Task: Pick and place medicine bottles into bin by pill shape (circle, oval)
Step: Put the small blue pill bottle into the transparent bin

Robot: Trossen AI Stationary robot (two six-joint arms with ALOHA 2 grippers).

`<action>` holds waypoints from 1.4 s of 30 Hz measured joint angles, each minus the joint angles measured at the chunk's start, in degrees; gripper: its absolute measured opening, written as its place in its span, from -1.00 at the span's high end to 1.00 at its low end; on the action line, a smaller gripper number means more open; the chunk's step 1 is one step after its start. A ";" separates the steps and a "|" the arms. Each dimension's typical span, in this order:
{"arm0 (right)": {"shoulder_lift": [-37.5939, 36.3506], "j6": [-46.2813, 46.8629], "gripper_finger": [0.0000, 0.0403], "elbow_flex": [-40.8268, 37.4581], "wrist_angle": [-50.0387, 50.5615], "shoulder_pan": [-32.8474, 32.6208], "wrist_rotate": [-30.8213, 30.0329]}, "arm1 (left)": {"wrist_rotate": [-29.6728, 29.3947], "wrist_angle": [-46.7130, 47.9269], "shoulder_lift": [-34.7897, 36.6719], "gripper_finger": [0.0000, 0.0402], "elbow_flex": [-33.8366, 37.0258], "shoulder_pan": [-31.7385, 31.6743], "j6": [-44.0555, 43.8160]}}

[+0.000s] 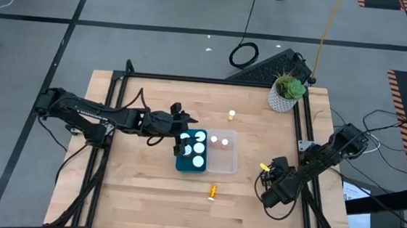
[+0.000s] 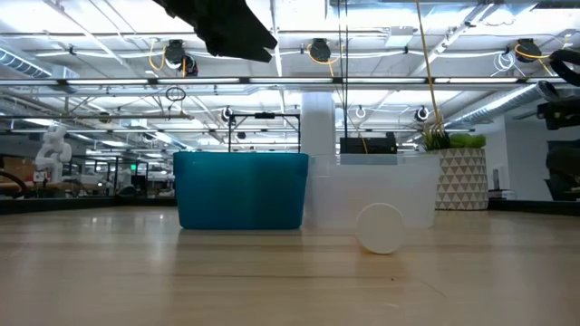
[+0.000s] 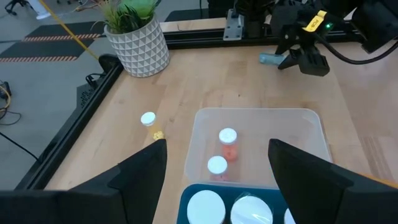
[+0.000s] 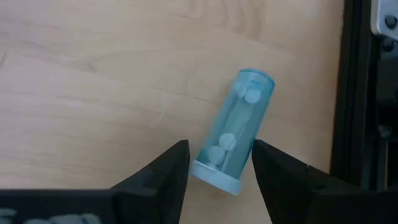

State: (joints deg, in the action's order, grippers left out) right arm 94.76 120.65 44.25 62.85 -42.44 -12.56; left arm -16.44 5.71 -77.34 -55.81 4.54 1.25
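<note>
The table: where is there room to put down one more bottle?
Bare wood lies along the table's front edge, left of the lying orange bottle, and on the far left behind the left gripper. It is crowded mid-table: the teal bin touches the clear bin. The right gripper straddles a teal bottle.

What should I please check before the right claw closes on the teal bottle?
1. Right claw open: ok, fingers spread.
2. Teal bottle between the fingers: ok for the cap end; the body extends beyond them.
3. Bottle pose: lying on its side on the table, not upright.
4. Pill shape: round tablets visible: ok.
5. Left claw clear of the drop: not ok, it hovers open over the teal bin and clear bin.
6. Which bin takes circles: cannot tell.
</note>
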 joint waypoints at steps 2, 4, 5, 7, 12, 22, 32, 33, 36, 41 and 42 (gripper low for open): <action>-0.26 -2.14 0.17 0.00 -0.14 0.00 -1.25 | 0.00 -0.02 0.00 -0.42 0.00 0.00 0.01; -0.65 -4.84 0.19 0.01 -0.33 0.00 -2.65 | 0.01 -0.02 0.00 -0.42 0.00 0.00 0.01; -0.90 -6.05 0.19 -0.03 -0.35 0.00 -3.29 | -0.01 -0.02 0.00 -0.42 0.00 0.00 0.00; -1.40 -8.47 0.20 -0.12 -0.37 0.02 -3.86 | 0.01 -0.02 0.00 -0.42 0.00 0.00 0.01; -2.03 -8.98 0.13 -0.14 0.68 0.06 -3.86 | 0.01 -0.04 0.00 -0.42 0.00 0.00 -0.04; -2.08 -1.35 -0.19 -0.13 1.51 -1.35 -1.57 | 0.00 -0.02 0.00 -0.42 0.00 0.02 -0.03; -2.27 2.51 -0.04 -1.88 -1.42 -2.89 -2.43 | 0.01 -0.02 0.00 -0.42 0.00 0.09 -0.21; -2.27 2.53 -0.01 -2.28 -2.11 -2.89 -2.42 | 0.00 -0.02 0.00 -0.42 0.00 0.09 -0.22; -2.27 2.76 0.10 -2.76 -3.26 -2.89 -2.46 | -0.01 -0.02 0.00 -0.42 0.00 0.09 -0.22; -2.22 2.73 0.28 -2.80 -3.76 -2.86 -2.47 | -0.01 -0.02 0.00 -0.42 0.00 0.09 -0.21; -2.21 2.52 0.31 -2.80 -3.93 -2.91 -2.48 | -0.01 -0.02 0.00 -0.42 0.00 0.09 -0.21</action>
State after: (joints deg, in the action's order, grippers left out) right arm 92.55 123.17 41.45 58.92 -45.35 -15.04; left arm -16.44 5.69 -77.34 -55.81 4.62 1.04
